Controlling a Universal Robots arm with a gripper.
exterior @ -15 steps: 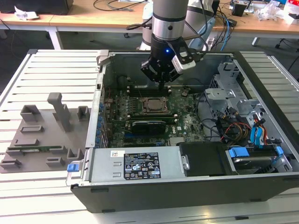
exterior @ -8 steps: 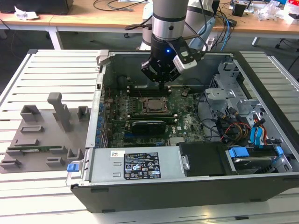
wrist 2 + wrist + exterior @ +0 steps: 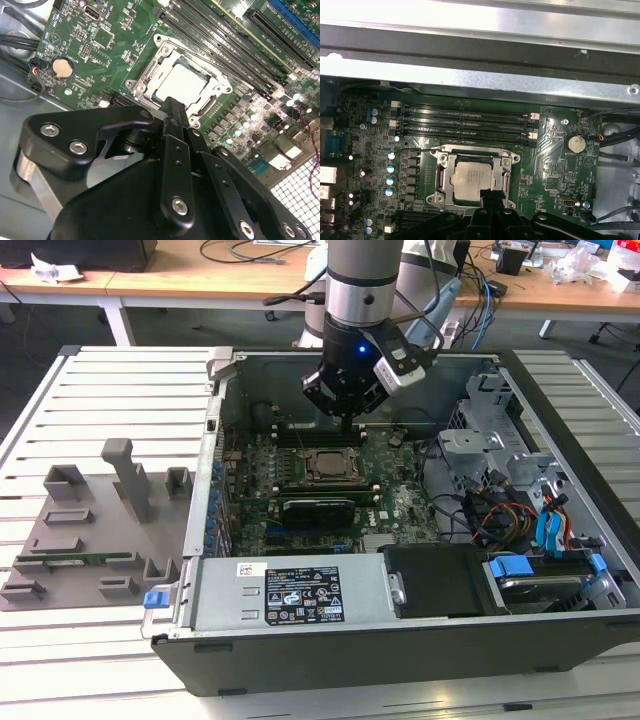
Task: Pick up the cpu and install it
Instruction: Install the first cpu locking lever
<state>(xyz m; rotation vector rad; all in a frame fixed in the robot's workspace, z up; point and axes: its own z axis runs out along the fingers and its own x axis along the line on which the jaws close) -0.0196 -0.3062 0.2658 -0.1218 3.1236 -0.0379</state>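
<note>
Broadly, the open computer case lies on a slatted table, with a grey tray of holders off to the exterior view's left, well apart from the work. Inside the case the green motherboard lies flat, and the arm's gripper hangs over its far part, just above the socket frame. In both wrist views the cpu sits inside that metal frame, its silvery top showing and its edges looking level with the frame, so it appears already seated. The gripper has its two fingers pressed together into a single narrow tip with nothing between them, and that tip hovers at the near edge of the chip. From here the main hazard, as I judge it, is the closed tip dropping onto the chip or the frame: a push off-centre could tilt the chip in its seat and bend the fine contacts under it. A sideways drift could instead catch the long memory slots just beyond the socket, or the small upright capacitors beside it. Whether the frame's latch is locked I cannot tell; if it is not, any knock could shift the chip.
</note>
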